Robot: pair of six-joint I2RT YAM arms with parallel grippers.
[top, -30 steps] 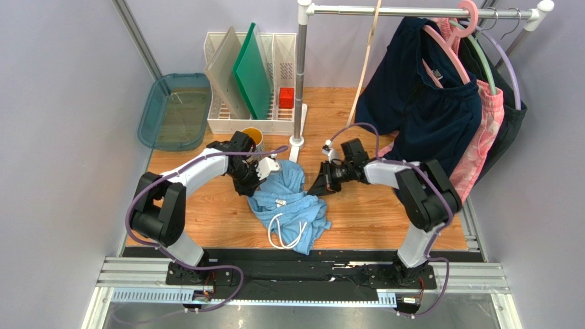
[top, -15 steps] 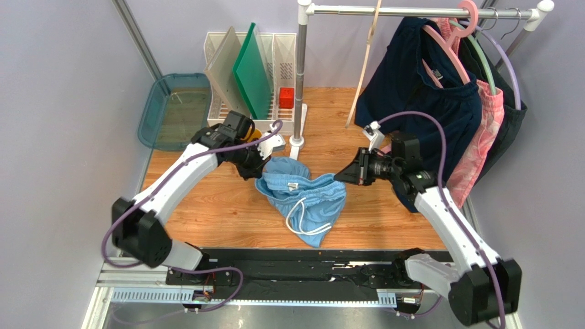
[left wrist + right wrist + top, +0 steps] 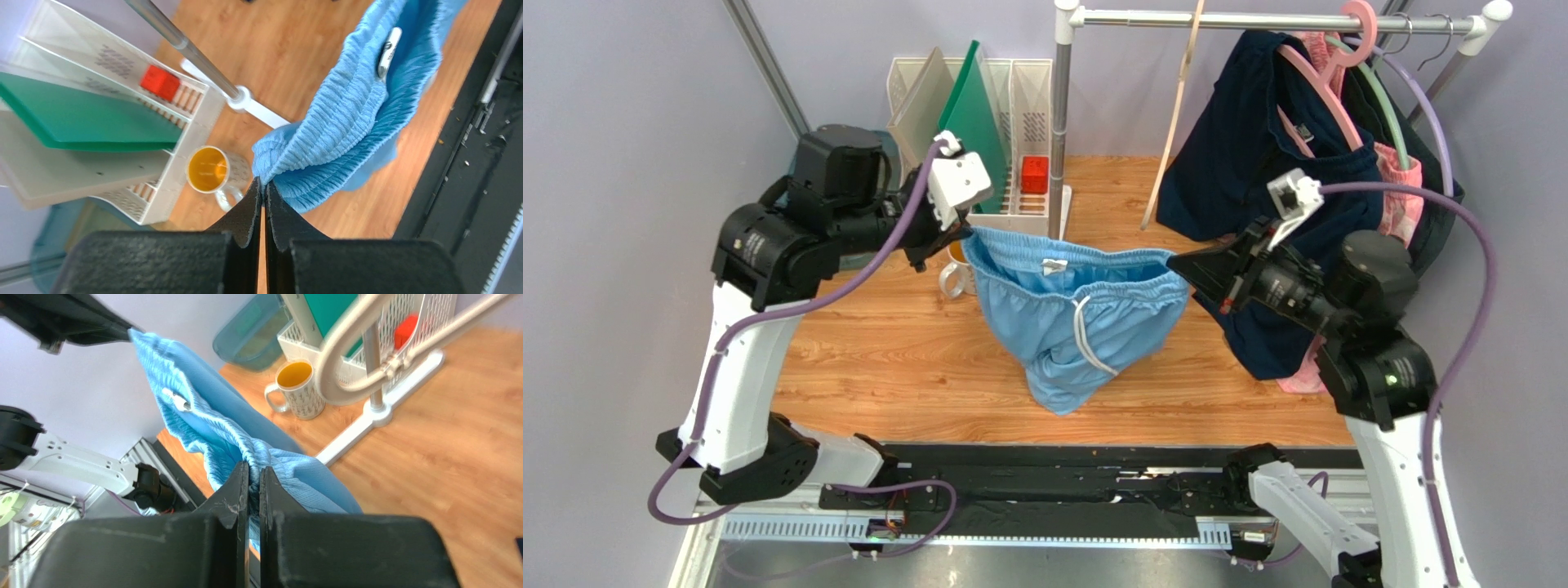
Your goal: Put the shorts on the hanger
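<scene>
The light blue shorts (image 3: 1069, 319) hang in the air above the wooden table, waistband stretched open between my two grippers, white drawstring dangling. My left gripper (image 3: 967, 233) is shut on the waistband's left end; the left wrist view shows its jaws (image 3: 263, 184) pinching the gathered fabric (image 3: 344, 122). My right gripper (image 3: 1177, 261) is shut on the waistband's right end, with fabric (image 3: 215, 429) between its jaws (image 3: 253, 468). The thin beige hanger (image 3: 1173, 123) hangs from the rail just behind the shorts; its looped shoulder shows in the right wrist view (image 3: 344, 349).
A white rack (image 3: 1014, 214) with a green board (image 3: 977, 123) and red block (image 3: 1035, 173) stands at the back left, beside a yellow-lined mug (image 3: 209, 169) and a teal tray (image 3: 836, 196). The rail's pole (image 3: 1059, 135) stands behind the shorts. Navy (image 3: 1284, 196) and pink (image 3: 1382, 270) garments hang right.
Both arms have risen and spread apart, lifting the shorts off the table and stretching the waistband open between them.
</scene>
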